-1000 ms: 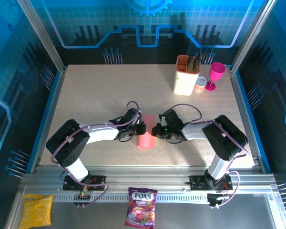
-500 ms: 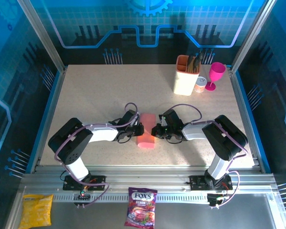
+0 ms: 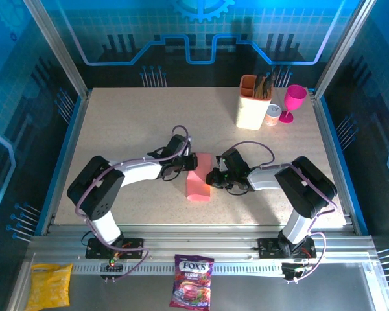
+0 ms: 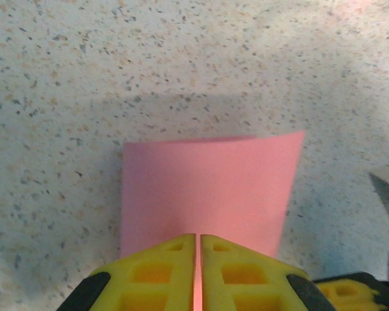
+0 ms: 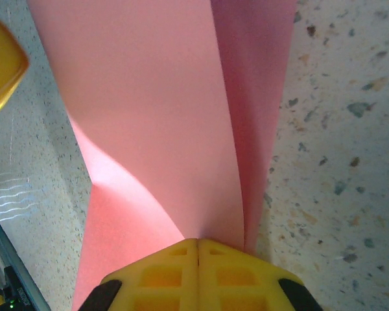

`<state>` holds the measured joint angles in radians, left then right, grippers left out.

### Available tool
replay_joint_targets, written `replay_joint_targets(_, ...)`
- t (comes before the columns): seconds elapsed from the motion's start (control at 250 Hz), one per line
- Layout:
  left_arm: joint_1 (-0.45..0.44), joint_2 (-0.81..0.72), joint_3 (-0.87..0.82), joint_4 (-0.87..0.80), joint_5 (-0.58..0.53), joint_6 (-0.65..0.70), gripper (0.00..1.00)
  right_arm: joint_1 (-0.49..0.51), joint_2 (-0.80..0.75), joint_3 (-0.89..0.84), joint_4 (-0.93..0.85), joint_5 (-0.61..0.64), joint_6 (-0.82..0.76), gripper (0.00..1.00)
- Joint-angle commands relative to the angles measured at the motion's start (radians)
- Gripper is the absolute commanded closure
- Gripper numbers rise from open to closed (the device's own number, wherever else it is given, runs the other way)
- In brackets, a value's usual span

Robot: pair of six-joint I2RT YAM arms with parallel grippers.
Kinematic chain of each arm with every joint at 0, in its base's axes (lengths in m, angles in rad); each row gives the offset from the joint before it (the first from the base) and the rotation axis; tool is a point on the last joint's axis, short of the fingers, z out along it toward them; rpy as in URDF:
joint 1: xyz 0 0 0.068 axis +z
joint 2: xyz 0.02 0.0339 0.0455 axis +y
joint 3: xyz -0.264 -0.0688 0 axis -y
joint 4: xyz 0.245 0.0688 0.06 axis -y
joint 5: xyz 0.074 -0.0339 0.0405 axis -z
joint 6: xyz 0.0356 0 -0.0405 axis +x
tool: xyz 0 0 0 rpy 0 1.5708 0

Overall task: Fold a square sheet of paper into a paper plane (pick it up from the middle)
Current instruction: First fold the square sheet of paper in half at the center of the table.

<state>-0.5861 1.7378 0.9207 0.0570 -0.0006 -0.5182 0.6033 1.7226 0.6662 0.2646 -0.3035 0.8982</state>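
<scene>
**Front rail, left.** A yellow packet [image 3: 48, 285] lies on the metal rail ahead of the arm bases, off the worktop [image 3: 117, 123].

**Left claw.** The left claw [image 3: 192, 162] sits near the middle of the worktop and points right. In the left wrist view, the two yellow fingers of the left claw [image 4: 198, 241] stand almost together. A thin pink line shows in the slit between them. State: narrow, just above the near edge of the paper.

**Task item.** The paper plane [image 3: 198, 183] is at this stage a folded salmon-pink sheet, not a pointed dart. It lies at the centre of the worktop, directly between the two claws and touching only the right one. In the left wrist view, the paper plane [image 4: 211, 184] extends away from the fingers as a flat panel, and a shadow lies on the worktop beyond its far edge.

**Front rail, centre.** A FOX'S candy bag [image 3: 192, 288] lies on the rail.

**Right claw.** The right claw [image 3: 211, 177] points left and meets the sheet's right side. In the right wrist view, the fingers of the right claw [image 5: 198, 245] are pressed together. Two layers of the paper plane [image 5: 155, 110], a broad light one and a narrower darker one, run into the fingertips. State: narrow, holding the paper.

**Far right corner.** A cream utensil holder [image 3: 253, 107] stands upright. A small can [image 3: 272, 115] is just beside it, followed by a magenta goblet [image 3: 293, 102].
</scene>
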Motion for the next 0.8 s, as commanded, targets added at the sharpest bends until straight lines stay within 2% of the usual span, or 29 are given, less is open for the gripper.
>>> replay_joint_targets(0.0,0.026,0.055,0.040,-0.027,0.026,0.048,0.89,0.024,0.049,-0.041,-0.074,0.024,-0.005,1.00)
replay_joint_targets(0.224,0.051,0.148,0.054,-0.016,0.002,0.071,0.90,0.024,0.052,-0.047,-0.073,0.024,-0.007,1.00)
replay_joint_targets(0.391,0.054,0.142,0.020,0.005,0.002,0.063,0.92,0.024,0.049,-0.050,-0.075,0.026,-0.008,1.00)
replay_joint_targets(0.595,0.041,-0.030,-0.045,0.003,0.056,0.012,0.88,0.025,0.049,-0.049,-0.081,0.030,-0.011,1.00)
replay_joint_targets(0.795,-0.036,-0.199,-0.143,-0.021,0.085,-0.042,0.87,0.026,0.057,-0.045,-0.081,0.032,-0.011,1.00)
